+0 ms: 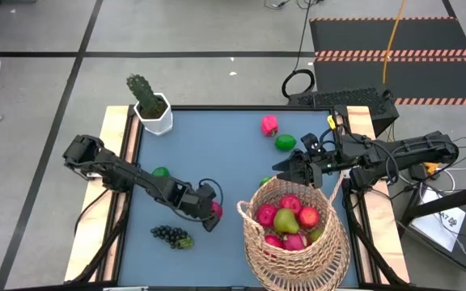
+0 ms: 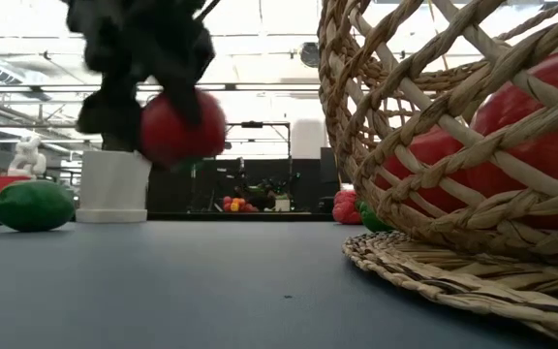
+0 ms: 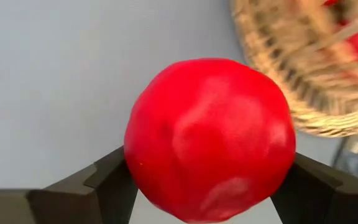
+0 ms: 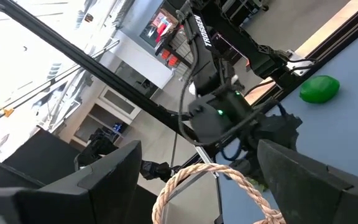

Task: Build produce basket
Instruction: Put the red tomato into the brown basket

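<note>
Your left gripper [image 3: 207, 186] has its jaws clamped on a red apple [image 3: 211, 138], one dark finger on each flank, and the low view shows the fruit lifted clear of the blue tabletop [image 1: 217, 145]; your right gripper [image 1: 291, 171] hangs with jaws apart at the far rim of the wicker basket [image 1: 330, 250], its fingers straddling the arched loop handle [image 4: 194, 180] without gripping it. What could go wrong for you: the apple is smooth, glossy and round with faint facets, so the flat fingers meet it on small patches and a quick swing could roll it out; carried low, it could knock the rim, and since the basket sits at the table's near right edge, a hard push might shift it toward that edge. The handle rises at the side of the opening and your right arm sits close to it, so a careless line in risks a clash. The basket is open tan weave, stiff and coarse, with a flared coiled base, already holding red and pink apples and a yellow-green pear [image 1: 285, 219], so a dropped apple may bounce off that mound. Still out on the table are a dark grape bunch [image 1: 172, 236], knobbly and loose, a green lime [image 1: 161, 172], another lime [image 1: 285, 142] and a pinkish-red bell pepper [image 1: 269, 124]; the potted cactus [image 1: 149, 101] stands at the far left corner
</note>
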